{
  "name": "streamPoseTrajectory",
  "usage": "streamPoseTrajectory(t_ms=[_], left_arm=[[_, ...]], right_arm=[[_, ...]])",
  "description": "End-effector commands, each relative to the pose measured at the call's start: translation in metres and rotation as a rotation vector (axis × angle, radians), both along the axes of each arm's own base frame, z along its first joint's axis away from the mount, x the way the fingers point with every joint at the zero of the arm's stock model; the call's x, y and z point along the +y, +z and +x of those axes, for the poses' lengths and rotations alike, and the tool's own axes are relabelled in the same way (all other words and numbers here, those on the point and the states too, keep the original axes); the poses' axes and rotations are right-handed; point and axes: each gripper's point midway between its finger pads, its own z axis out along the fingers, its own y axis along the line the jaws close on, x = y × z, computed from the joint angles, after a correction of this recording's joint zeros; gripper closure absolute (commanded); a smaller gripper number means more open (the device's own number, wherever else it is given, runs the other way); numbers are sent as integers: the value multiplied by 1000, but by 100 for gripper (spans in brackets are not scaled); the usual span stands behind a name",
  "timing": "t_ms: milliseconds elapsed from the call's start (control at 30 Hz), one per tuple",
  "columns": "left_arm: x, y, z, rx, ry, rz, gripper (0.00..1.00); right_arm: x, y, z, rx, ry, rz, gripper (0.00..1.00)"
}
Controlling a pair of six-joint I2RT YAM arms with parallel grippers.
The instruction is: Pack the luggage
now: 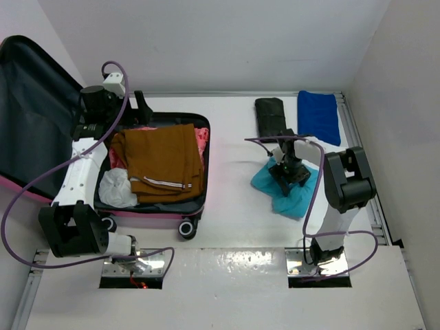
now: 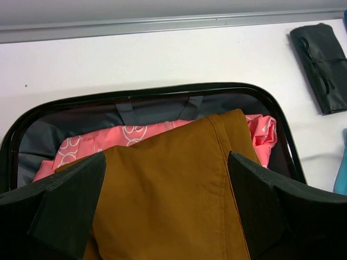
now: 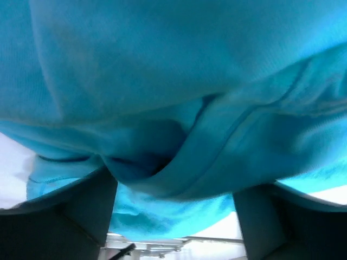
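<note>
The pink luggage [image 1: 172, 216] lies open at the left, its dark lid [image 1: 34, 117] leaning back. Inside lie a brown folded garment [image 1: 161, 158], a pink printed cloth [image 1: 201, 137] and a white bundle [image 1: 117, 187]. My left gripper [image 1: 141, 108] is open and empty over the case's far end; in its wrist view the open gripper [image 2: 168, 206] frames the brown garment [image 2: 168, 184] with the pink cloth [image 2: 108, 141] behind it. My right gripper [image 1: 289, 172] is down on a teal cloth [image 1: 295, 196] on the table, jaws apart with the teal cloth [image 3: 162, 81] bunched between them.
A black rolled pouch [image 1: 270, 115] and a folded dark blue cloth [image 1: 318, 115] lie at the back right; the pouch also shows in the left wrist view [image 2: 320, 65]. The case's black rim [image 2: 162, 89] curves round the clothes. A metal rail [image 1: 357, 137] edges the table's right side.
</note>
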Motion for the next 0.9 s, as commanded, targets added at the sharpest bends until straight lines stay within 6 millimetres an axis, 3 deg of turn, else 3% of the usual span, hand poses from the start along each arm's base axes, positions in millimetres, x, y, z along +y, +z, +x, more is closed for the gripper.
streamPoseTrajectory(t_ms=[0, 133, 200, 267, 300, 333, 400, 433, 467, 500, 567, 600, 667, 700, 733, 767, 867], left_arm=[[11, 23, 0, -55, 41, -14, 1], [12, 21, 0, -55, 41, -14, 1], [12, 23, 1, -64, 41, -13, 1], [15, 27, 0, -73, 50, -12, 1], [15, 27, 0, -73, 50, -12, 1], [14, 29, 0, -83, 41, -14, 1], [14, 29, -2, -86, 38, -5, 1], [14, 32, -4, -95, 38, -4, 1], [13, 32, -6, -95, 38, -4, 1], [13, 32, -6, -95, 38, -4, 1], [17, 36, -8, -106, 47, -2, 1], [17, 36, -8, -106, 47, -2, 1], [16, 32, -9, -95, 50, -11, 1], [16, 35, -11, -104, 50, -10, 1], [20, 35, -11, -104, 59, -10, 1], [20, 39, -13, -115, 59, -8, 1], [25, 45, -14, -133, 78, -2, 1]], right_arm=[[8, -24, 19, -42, -35, 20, 44], [14, -25, 22, -55, -24, 22, 87], [19, -22, 21, -54, -23, 44, 99], [32, -11, 24, -87, -16, 125, 100], [42, 13, 35, -170, -4, 183, 100], [48, 23, 40, -201, 4, 227, 100], [77, 62, 60, -291, 41, 369, 100], [96, 103, 75, -396, 84, 441, 100], [114, 119, 76, -412, 99, 489, 100], [137, 165, 93, -495, 148, 567, 100], [174, 192, 92, -519, 188, 654, 100], [190, 228, 104, -592, 193, 709, 100], [226, 245, 97, -598, 242, 784, 100], [240, 271, 103, -652, 271, 826, 100], [251, 277, 102, -652, 284, 855, 100], [276, 291, 90, -647, 347, 906, 100], [322, 299, 79, -612, 412, 997, 100]])
